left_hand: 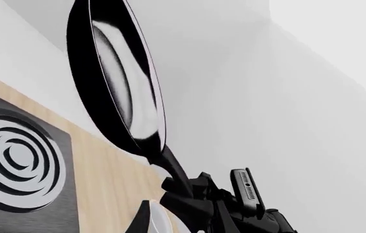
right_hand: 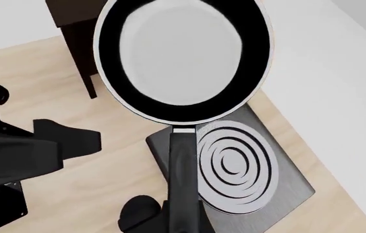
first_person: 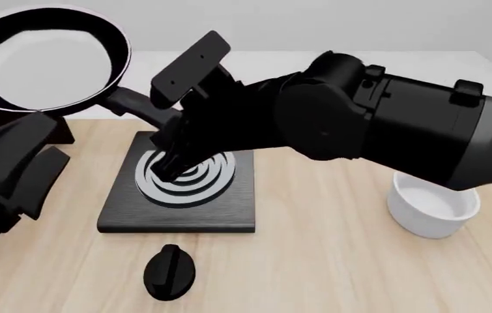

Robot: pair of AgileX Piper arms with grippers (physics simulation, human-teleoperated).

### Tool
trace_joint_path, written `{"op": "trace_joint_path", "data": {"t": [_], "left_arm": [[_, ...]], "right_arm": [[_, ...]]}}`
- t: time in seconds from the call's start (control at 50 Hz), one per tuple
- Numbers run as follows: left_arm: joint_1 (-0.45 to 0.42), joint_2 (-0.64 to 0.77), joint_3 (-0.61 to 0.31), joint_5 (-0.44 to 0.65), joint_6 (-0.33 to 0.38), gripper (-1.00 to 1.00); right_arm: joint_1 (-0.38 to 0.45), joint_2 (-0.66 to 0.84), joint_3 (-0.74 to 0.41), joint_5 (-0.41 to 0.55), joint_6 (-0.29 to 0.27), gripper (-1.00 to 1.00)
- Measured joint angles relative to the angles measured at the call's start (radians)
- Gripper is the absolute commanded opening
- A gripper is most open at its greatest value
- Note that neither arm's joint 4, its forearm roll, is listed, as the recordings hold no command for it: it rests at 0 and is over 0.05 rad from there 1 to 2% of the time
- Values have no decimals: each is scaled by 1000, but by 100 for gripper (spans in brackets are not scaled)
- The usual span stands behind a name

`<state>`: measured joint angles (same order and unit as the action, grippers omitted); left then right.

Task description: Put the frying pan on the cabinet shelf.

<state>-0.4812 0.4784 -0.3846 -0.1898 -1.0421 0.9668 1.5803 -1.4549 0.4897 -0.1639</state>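
The frying pan (first_person: 47,57) is in the air at the desk's (first_person: 341,254) far left, above the dark cabinet (right_hand: 79,22), my right gripper's (first_person: 154,111) jaws clamped on its handle. My left gripper's (first_person: 19,163) jaws stand wide beneath. Held far out on the handle, I judge the pan could twist, or clip the left arm while descending.

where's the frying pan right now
In the front view the frying pan is held up at the far left by the right gripper, above the table, left of the stove plate.
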Motion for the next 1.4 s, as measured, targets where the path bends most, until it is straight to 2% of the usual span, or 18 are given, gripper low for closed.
{"op": "trace_joint_path", "data": {"t": [0.7, 1.4], "left_arm": [[12, 3, 13, -18, -15, 100], [19, 18, 41, -55, -47, 100]], "right_arm": [[51, -46, 104, -118, -4, -100], [117, -27, 88, -159, -18, -100]]}}
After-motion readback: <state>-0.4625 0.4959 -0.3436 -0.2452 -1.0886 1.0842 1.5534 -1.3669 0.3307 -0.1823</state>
